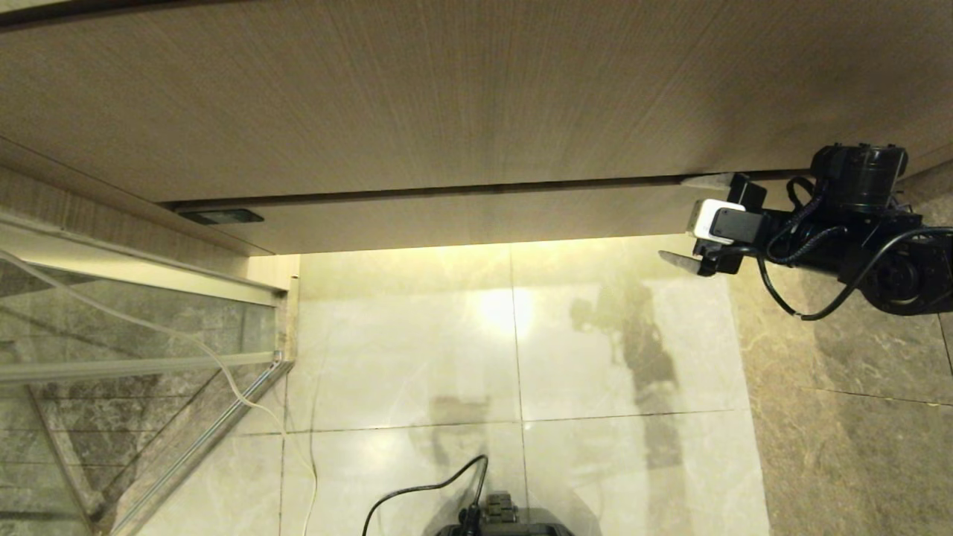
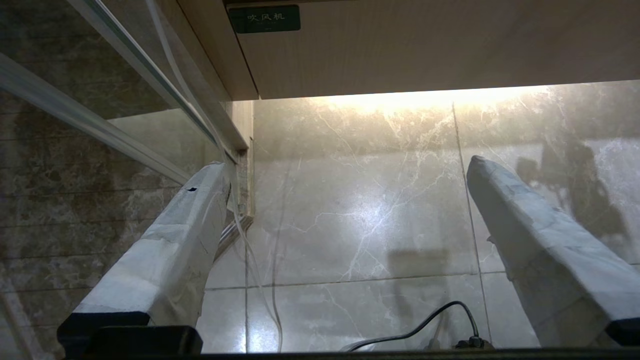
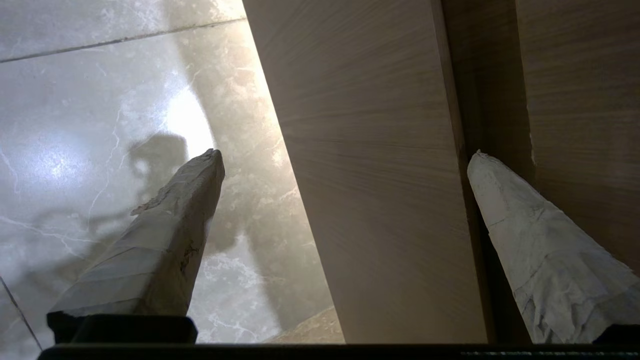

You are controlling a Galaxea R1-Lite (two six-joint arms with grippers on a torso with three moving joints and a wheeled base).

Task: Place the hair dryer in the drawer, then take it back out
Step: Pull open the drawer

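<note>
1. Right gripper (image 1: 689, 221): jaws spread wide, holding nothing; the closed drawer (image 1: 461, 216) front lies between the fingertips.
2. The head and left wrist views show the drawer's green label (image 2: 264, 18); left gripper (image 2: 345, 165) wide apart, empty.

Right arm's stretched in from the right side, wrist turned sideways so the right gripper (image 1: 689, 221) points left with its taped fingers (image 3: 170, 235) spread wide and nothing between them, while the left gripper (image 2: 345, 172) just hangs parked low, fingers wide apart too.
</note>
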